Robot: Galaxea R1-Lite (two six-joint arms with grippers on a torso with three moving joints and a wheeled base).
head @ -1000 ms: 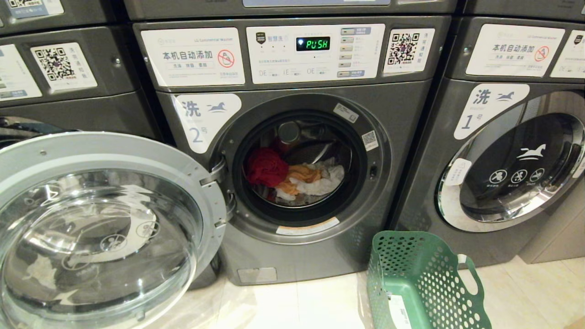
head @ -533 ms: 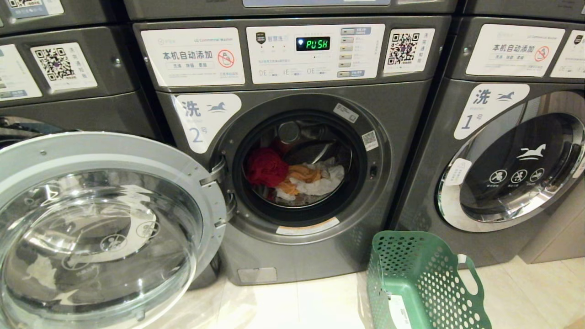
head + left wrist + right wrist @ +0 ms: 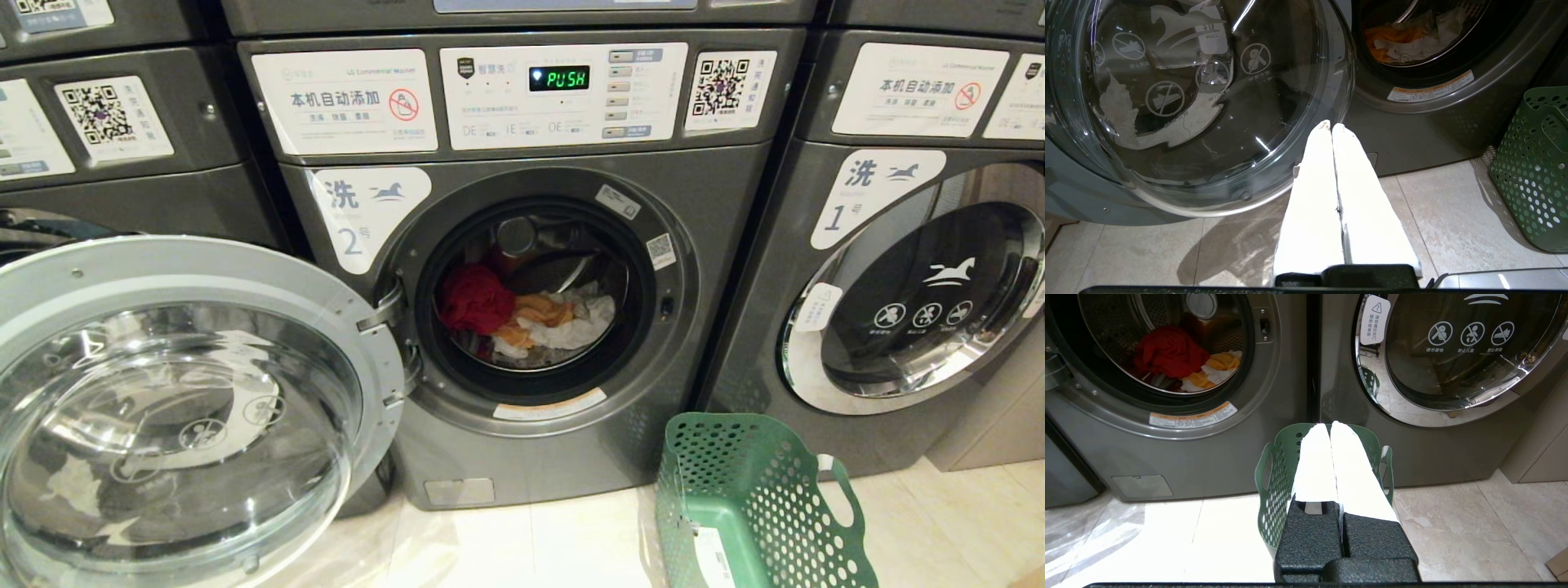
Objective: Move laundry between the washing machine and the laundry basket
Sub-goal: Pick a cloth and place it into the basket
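Where the head view looks down, the washing machine (image 3: 522, 269) marked 2 stands in the middle with its round glass door (image 3: 175, 408) swung wide open to the left. Inside the drum lies the laundry (image 3: 522, 314): a red piece on the left, orange and white pieces beside it. The green basket (image 3: 755, 506) sits on the floor, near right of the machine (below the closed machine (image 3: 906, 269) marked 1); neither arm shows here.

In the left wrist view, the left tool (image 3: 1332, 126) is clenched and empty, low above the floor tiles (image 3: 1437, 216) just before the open door (image 3: 1200, 98).

In the right wrist view, the right tool (image 3: 1329, 425) is clenched, empty, above the basket (image 3: 1274, 477).
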